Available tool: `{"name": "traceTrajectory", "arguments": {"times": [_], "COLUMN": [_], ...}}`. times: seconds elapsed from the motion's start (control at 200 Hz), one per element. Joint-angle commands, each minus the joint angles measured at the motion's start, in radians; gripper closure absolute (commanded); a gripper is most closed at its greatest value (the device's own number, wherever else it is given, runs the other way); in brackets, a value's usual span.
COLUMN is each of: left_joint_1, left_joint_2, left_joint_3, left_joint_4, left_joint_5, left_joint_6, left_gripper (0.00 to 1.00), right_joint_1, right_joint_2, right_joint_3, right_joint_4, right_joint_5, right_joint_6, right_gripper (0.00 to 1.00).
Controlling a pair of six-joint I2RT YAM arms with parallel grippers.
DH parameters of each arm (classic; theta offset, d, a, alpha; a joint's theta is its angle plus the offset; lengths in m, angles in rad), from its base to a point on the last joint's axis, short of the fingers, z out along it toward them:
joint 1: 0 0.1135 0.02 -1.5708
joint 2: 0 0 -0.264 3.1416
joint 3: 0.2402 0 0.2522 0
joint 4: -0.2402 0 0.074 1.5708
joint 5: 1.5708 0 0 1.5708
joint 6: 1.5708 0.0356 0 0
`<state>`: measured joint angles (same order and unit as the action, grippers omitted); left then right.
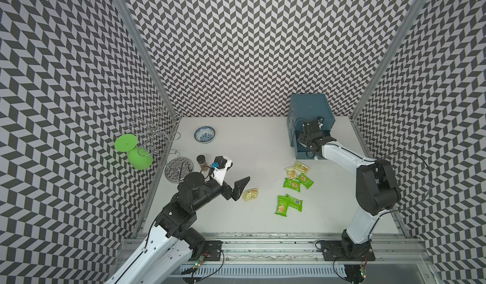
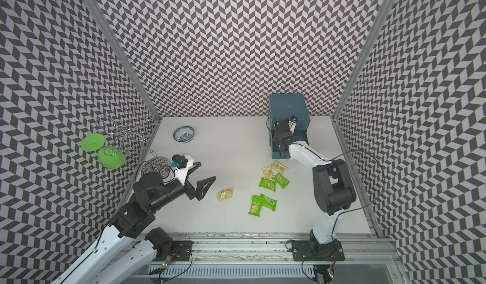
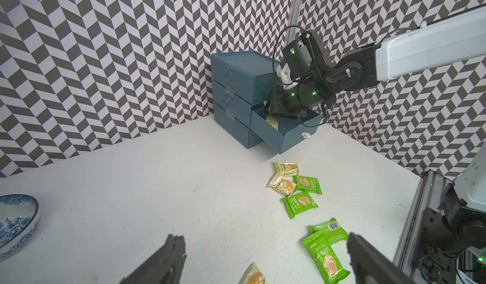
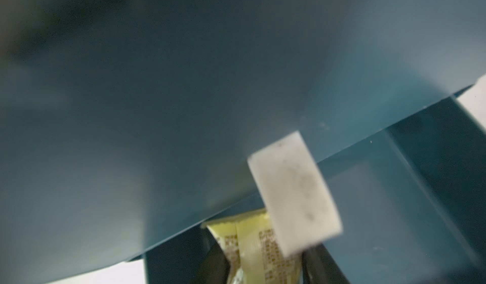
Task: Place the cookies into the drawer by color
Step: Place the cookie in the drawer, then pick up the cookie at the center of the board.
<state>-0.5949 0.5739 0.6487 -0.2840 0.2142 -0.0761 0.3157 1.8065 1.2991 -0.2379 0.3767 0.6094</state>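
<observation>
Over the open drawer (image 3: 286, 135), the right pincer (image 4: 263, 267) has a yellow packet (image 4: 249, 240) between its part-open fingers for sorting; well away from it, the left pincer (image 3: 265, 256) gapes, ready.

Four green packets (image 1: 292, 184) (image 1: 305, 181) (image 1: 281, 205) (image 1: 295, 203), four yellow packets (image 1: 301, 167) (image 1: 291, 173) (image 1: 250, 194) (image 4: 252, 246), one bowl (image 1: 204, 134), one jar (image 1: 202, 162), one drawer unit (image 3: 231, 85)

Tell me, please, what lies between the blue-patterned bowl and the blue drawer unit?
Nothing: only bare white table separates the bowl from the drawer unit, as both top views show.
</observation>
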Motion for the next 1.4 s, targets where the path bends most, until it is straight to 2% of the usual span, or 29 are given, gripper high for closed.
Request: {"name": "traceTrajectory", "arguments": {"times": [0.0,0.32,0.466,0.596,0.761,0.856,0.946,1.127,1.287,1.397], "left_joint_1": [0.005,0.004,0.004,0.004,0.005,0.009,0.019,0.02,0.02,0.021], "left_joint_2": [-0.005,-0.008,-0.009,-0.014,-0.023,-0.037,-0.045,-0.051,-0.043,-0.041], "left_joint_3": [-0.006,-0.007,-0.005,-0.005,-0.002,-0.002,-0.002,-0.003,-0.003,-0.004], "left_joint_4": [0.019,0.018,0.017,0.016,0.002,-0.006,-0.009,-0.011,-0.012,-0.012], "left_joint_5": [0.004,0.0,-0.005,-0.016,-0.081,-0.142,-0.162,-0.173,-0.165,-0.164], "left_joint_6": [0.003,0.003,0.003,0.001,-0.005,-0.015,-0.016,-0.019,-0.02,-0.019], "left_gripper": [0.0,0.0,0.01,0.0,0.0,0.0,0.0,0.0,0.0,0.01], "right_joint_1": [-0.006,-0.007,-0.003,0.017,0.104,0.224,0.339,0.483,0.563,0.6], "right_joint_2": [0.008,-0.069,-0.196,-0.363,-0.556,-0.614,-0.626,-0.599,-0.519,-0.451], "right_joint_3": [0.018,0.057,0.021,-0.103,-0.252,-0.304,-0.346,-0.436,-0.467,-0.484], "right_joint_4": [0.031,-0.039,-0.04,0.031,0.116,0.097,0.077,0.088,0.071,0.098], "right_joint_5": [-0.015,-0.033,-0.094,-0.197,-0.387,-0.374,-0.373,-0.362,-0.346,-0.38], "right_joint_6": [-0.006,-0.013,-0.009,0.001,-0.059,-0.065,-0.073,-0.045,-0.056,-0.047], "right_gripper": [0.52,0.48,0.47,0.47,0.47,0.47,0.48,0.48,0.48,0.48]}}
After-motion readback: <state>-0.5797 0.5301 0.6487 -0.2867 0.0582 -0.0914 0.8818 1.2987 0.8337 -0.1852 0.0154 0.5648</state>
